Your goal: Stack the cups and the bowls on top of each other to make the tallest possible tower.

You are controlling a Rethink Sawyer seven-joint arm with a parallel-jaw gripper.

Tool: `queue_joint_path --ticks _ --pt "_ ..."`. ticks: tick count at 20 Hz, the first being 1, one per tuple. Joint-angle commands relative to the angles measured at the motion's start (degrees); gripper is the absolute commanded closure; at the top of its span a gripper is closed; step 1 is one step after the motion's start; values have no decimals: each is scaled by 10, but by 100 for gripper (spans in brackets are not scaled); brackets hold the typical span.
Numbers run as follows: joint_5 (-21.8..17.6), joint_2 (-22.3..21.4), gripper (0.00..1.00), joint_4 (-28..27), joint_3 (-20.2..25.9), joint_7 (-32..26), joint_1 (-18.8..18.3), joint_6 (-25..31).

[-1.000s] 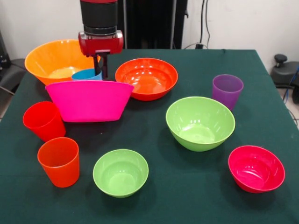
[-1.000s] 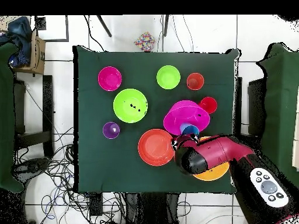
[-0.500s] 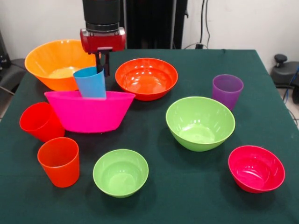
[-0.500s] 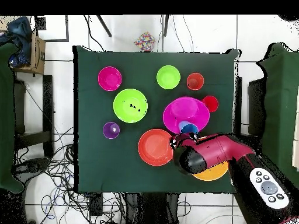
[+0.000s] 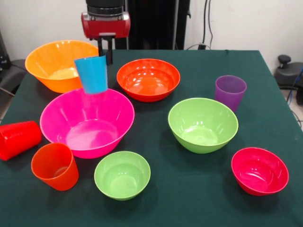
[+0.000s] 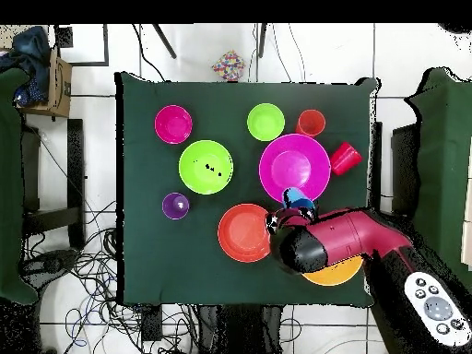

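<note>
My gripper (image 5: 105, 56) is shut on the rim of the blue cup (image 5: 92, 73), which hangs upright in the air over the far edge of the large pink bowl (image 5: 87, 120). From overhead the blue cup (image 6: 297, 198) overlaps the pink bowl's (image 6: 294, 168) rim, by my gripper (image 6: 293, 212). The pink bowl rests flat on the cloth. A red cup (image 5: 16, 139) lies on its side at the left edge. Beside it the orange cup (image 5: 54, 166) leans. No tower is in view; each bowl sits singly.
The large orange bowl (image 5: 59, 64) and the shallow red-orange bowl (image 5: 148, 79) flank my gripper. Medium lime bowl (image 5: 202, 124), small lime bowl (image 5: 122, 175), crimson bowl (image 5: 259, 170) and purple cup (image 5: 230, 92) are spread over the green cloth (image 5: 189, 203).
My gripper rose with the blue cup out of the pink bowl. The pink bowl dropped from tilted to flat, the red cup fell over leftward, and the orange cup shifted and tilted.
</note>
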Motion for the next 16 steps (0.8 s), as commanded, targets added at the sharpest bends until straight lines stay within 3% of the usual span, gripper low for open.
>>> queue_joint_path --ticks 1,7,16 --pt "37 -39 100 57 58 -161 0 89" --pt "59 -70 100 80 80 -136 4 90" --pt "33 -84 100 113 69 -47 43 32"
